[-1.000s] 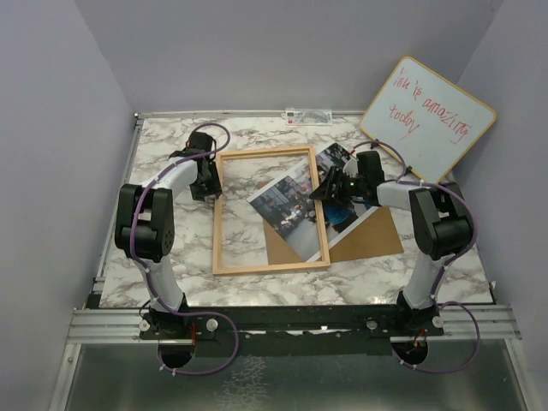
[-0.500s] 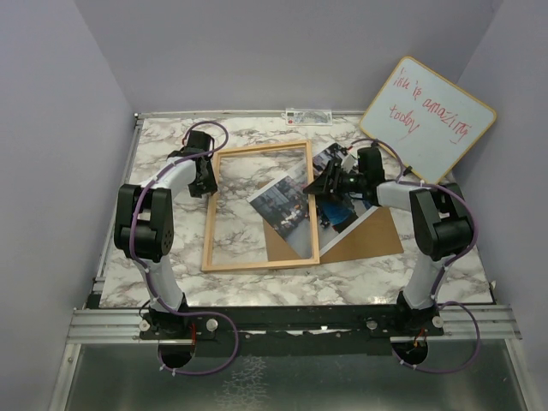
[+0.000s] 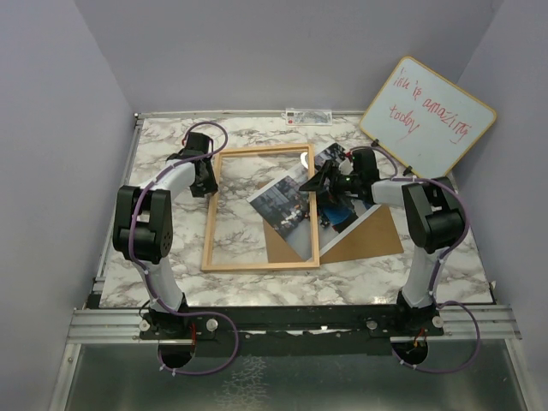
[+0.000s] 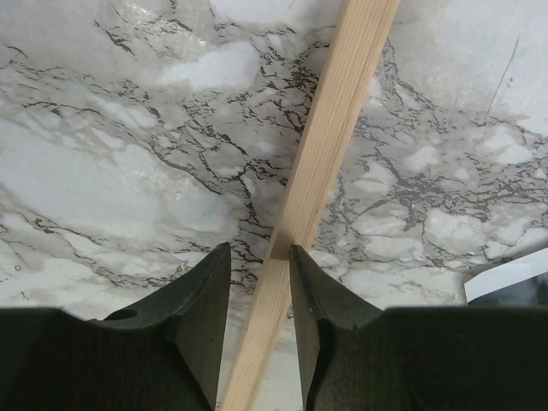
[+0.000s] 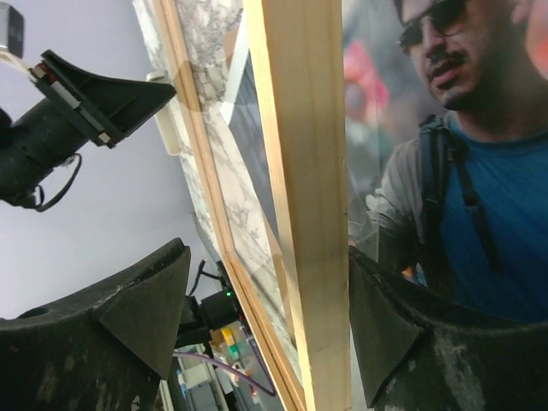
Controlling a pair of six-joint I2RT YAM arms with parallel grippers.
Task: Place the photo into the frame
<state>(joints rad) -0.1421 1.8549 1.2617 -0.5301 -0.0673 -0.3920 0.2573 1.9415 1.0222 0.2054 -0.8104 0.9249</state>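
The frame of light wood lies mid-table with its right rail raised. Part of the photo shows through the pane, and the rest sticks out to the right. My left gripper is at the left rail. In the left wrist view its narrow jaws straddle that rail; the right finger touches the rail and marble shows beside the left finger. My right gripper is at the raised right rail. In the right wrist view it stands wide open around the rail, next to the photo.
A plain brown backing board lies under the photo's right part. A whiteboard with red writing leans at the back right. A small white label strip sits at the table's back edge. Walls close in on both sides.
The frame has slid left and its right rail has come up off the table. My right gripper has moved a little to the left and up.
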